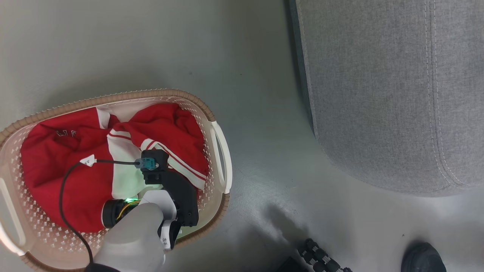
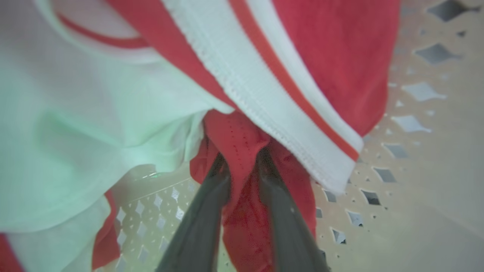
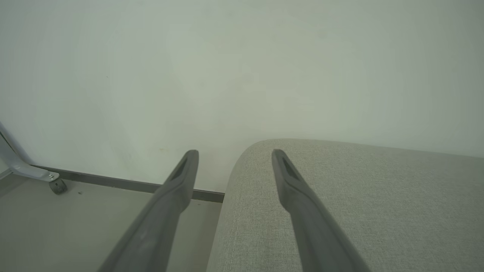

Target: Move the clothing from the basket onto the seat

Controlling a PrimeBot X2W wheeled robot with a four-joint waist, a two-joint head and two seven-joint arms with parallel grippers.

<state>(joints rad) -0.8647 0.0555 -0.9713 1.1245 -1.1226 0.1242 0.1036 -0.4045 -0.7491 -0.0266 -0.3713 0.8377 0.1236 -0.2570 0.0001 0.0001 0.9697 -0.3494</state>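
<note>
The left arm is a smooth, pale grey rounded forearm shell capped by a blocky matt black wrist housing. A thin black cable carries a small white triangular tag with tiny dark marks and ends in a teal plug. Beside the shell is a short black cylinder with yellow wiring and a small green light. The left claw has two long dark grey fingers, blurred up close. The right claw has tapered dark grey fingers, each with a narrow slot near the tip.
</note>
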